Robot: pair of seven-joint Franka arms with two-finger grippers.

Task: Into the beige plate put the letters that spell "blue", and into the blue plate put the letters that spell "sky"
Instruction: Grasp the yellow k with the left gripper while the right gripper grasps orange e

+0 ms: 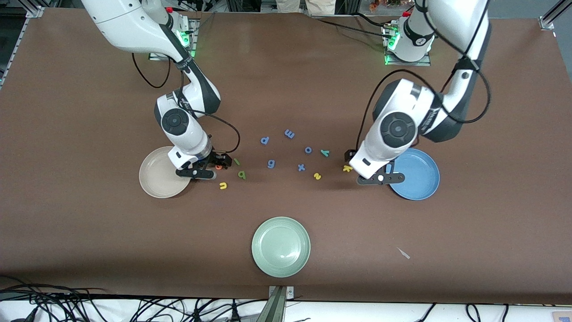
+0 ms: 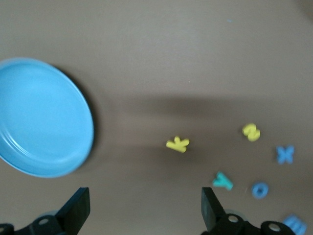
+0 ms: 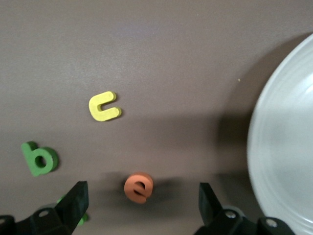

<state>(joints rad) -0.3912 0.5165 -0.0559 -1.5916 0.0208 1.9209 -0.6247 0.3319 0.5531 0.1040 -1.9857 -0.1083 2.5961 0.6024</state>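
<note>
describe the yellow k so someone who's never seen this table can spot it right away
Start at the blue plate toward the left arm's end of the table. The yellow k lies on the brown table beside that plate, under the open left gripper. The yellow s is farther from the plate, and the teal y is a different colour.

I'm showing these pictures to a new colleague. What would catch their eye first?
Probably the scatter of small foam letters in the middle of the brown table, between the beige plate and the blue plate. Next, the two white arms: the right hand hangs open over the orange e beside the beige plate, the left hand open over the yellow k beside the blue plate. A pale green plate sits alone nearest the camera.
</note>
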